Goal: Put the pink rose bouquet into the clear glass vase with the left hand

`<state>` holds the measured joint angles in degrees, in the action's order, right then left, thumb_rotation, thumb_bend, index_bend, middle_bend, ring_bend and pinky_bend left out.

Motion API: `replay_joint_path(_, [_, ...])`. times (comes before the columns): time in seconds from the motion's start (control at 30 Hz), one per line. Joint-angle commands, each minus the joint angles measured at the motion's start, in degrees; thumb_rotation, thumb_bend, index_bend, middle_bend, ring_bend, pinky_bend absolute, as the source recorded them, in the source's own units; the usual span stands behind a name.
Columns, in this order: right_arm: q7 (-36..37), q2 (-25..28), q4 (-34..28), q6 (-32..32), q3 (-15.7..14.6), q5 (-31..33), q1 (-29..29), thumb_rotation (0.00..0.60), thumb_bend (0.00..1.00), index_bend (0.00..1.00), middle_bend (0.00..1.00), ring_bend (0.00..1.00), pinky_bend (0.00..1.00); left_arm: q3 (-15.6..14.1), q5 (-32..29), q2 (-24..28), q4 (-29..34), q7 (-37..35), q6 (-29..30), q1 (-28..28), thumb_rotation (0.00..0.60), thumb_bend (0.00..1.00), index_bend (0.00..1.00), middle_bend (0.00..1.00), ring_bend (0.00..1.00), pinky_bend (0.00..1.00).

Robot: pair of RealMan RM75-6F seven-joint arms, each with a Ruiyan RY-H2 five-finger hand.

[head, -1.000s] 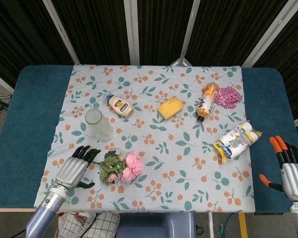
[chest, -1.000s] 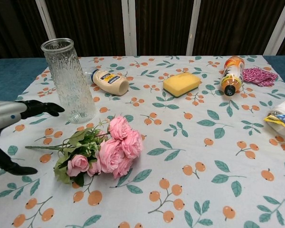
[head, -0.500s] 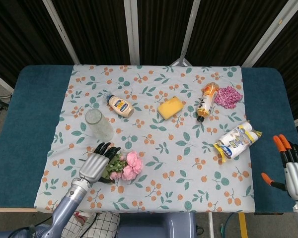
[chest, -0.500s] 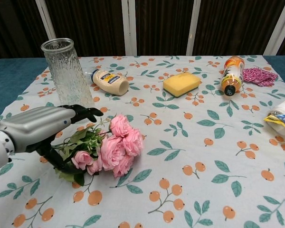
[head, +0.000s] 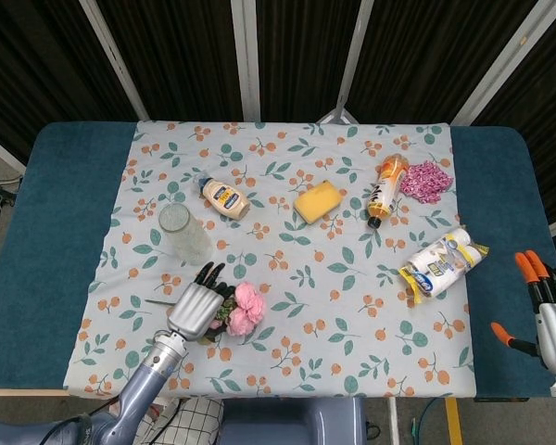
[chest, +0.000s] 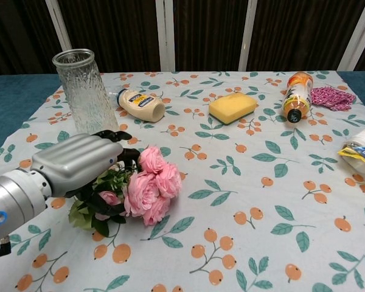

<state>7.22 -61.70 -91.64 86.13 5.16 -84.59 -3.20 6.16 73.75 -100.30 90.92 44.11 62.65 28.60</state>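
The pink rose bouquet lies on the flowered cloth near the front left, blooms pointing right. My left hand lies over its green leaves and stems, fingers curled around them, hiding most of the stems. The clear glass vase stands upright just behind the hand, and the fingertips reach close to its base. My right hand hovers at the table's right edge with fingers spread and nothing in it.
Behind the vase lies a mayonnaise bottle. A yellow sponge, an orange bottle, a pink mesh pad and a white packet lie further right.
My left hand has moved right from beside the bouquet until it covers the leaves and stems. The bouquet has barely shifted. The right hand has barely moved.
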Motion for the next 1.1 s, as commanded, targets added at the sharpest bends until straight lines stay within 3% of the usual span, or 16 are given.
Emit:
replay_joint_path(0.03, [0.16, 0.06, 0.0, 0.02, -0.02, -0.06, 0.02, 0.6, 0.22, 0.0, 0.0, 0.04, 0.05, 0.07, -0.07, -0.73, -0.54, 0.74, 1.38, 0.0, 0.6, 0.45, 0.43, 0.48, 0.1, 0.0])
replay_joint_path(0.13, [0.19, 0.08, -0.03, 0.09, 0.01, -0.11, 0.03, 0.6, 0.22, 0.0, 0.0, 0.04, 0.05, 0.45, 0.9, -1.03, -0.78, 0.2, 2.58, 0.08, 0.6, 0.5, 0.52, 0.56, 0.15, 0.0])
replay_joint_path(0.33, [0.28, 0.09, -0.12, -0.07, -0.07, -0.18, -0.01, 0.6, 0.22, 0.0, 0.0, 0.04, 0.05, 1.05, 3.23, -0.59, -0.74, -1.27, 4.44, 0.47, 0.6, 0.52, 0.58, 0.61, 0.19, 0.01])
replay_joint_path(0.53, [0.08, 0.08, -0.21, -0.28, -0.09, -0.14, -0.09, 0.6, 0.22, 0.01, 0.0, 0.04, 0.05, 2.21, 6.82, 1.78, 3.18, -8.76, 6.14, 0.71, 0.6, 0.51, 0.57, 0.57, 0.2, 0.04])
replay_joint_path(0.73, [-0.42, -0.07, -0.35, -0.54, -0.2, -0.22, -0.21, 0.6, 0.22, 0.01, 0.0, 0.04, 0.05, 4.74, 12.99, 5.83, 11.2, -18.33, 9.39, 1.39, 0.6, 0.48, 0.55, 0.56, 0.2, 0.04])
replay_joint_path(0.9, [-0.98, -0.23, -0.52, -0.74, -0.31, -0.33, -0.33, 0.6, 0.22, 0.01, 0.0, 0.04, 0.05, 9.07, 13.38, 10.38, 20.38, -21.82, 9.7, 2.57, 0.6, 0.48, 0.55, 0.56, 0.2, 0.06])
replay_joint_path(1.1, [-1.7, -0.47, -0.58, -1.11, -0.34, -0.11, -0.47, 0.6, 0.22, 0.01, 0.0, 0.04, 0.05, 17.09, 8.13, 16.48, 30.77, -22.1, 8.44, 4.42, 0.6, 0.48, 0.55, 0.57, 0.2, 0.06])
